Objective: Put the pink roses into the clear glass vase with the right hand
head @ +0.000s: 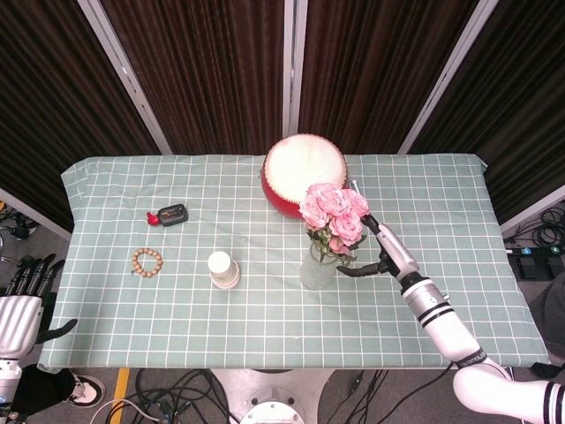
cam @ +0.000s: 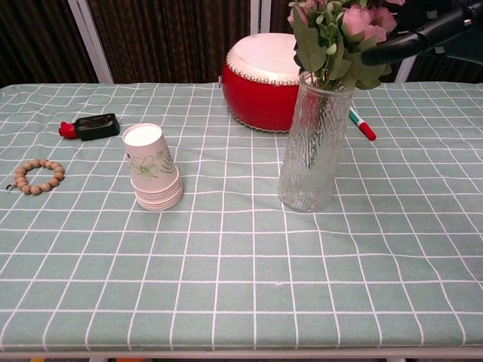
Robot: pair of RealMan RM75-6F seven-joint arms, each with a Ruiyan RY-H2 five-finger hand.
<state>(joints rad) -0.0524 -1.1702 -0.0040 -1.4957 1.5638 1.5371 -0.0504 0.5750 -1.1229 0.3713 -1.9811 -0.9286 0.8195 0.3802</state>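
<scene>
Now the roses [head: 334, 214] stand in the vase [head: 317, 268], so the right hand [head: 381, 254] beside them holds nothing, its fingers [cam: 392, 47] spread apart.

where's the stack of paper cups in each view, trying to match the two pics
Head view: the paper cups stand left of centre, between the bead bracelet and the glass vase.
Chest view: the paper cups are left of centre, again between bracelet and vase.
Shared landmark: the red drum behind the vase.
</scene>
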